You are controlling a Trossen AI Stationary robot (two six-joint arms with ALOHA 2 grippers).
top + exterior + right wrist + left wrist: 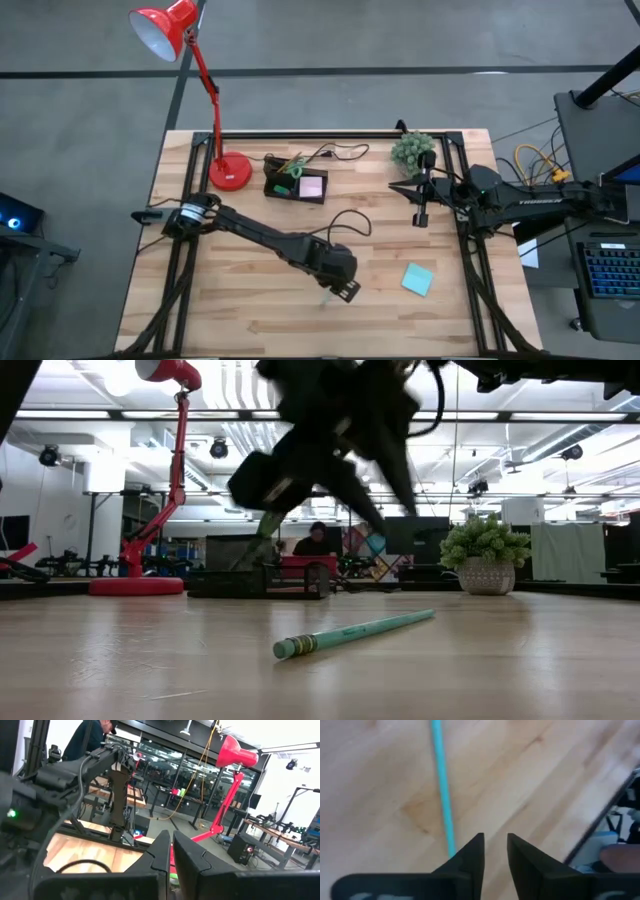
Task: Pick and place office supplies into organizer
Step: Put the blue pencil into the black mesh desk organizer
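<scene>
So the left gripper [345,291] was out over the front middle of the table [240,310], hanging just above the pencil [352,633], which lay flat on the wood near the front edge. In the left wrist view the fingers [470,857] were only a narrow gap apart with nothing between them, and the pencil [442,785] ran off just beside one fingertip, not in the gap. The organizer [296,183] sat at the back of the table next to the lamp [215,90] base, with a pink pad [312,186] in its tray and scissors [287,166] in the taller bit. A teal pad [417,279] lay loose on the right side. The right gripper [421,212] hung by the plant [413,150], well away from everything, fingers [187,860] nearly touching, holding nothing.
</scene>
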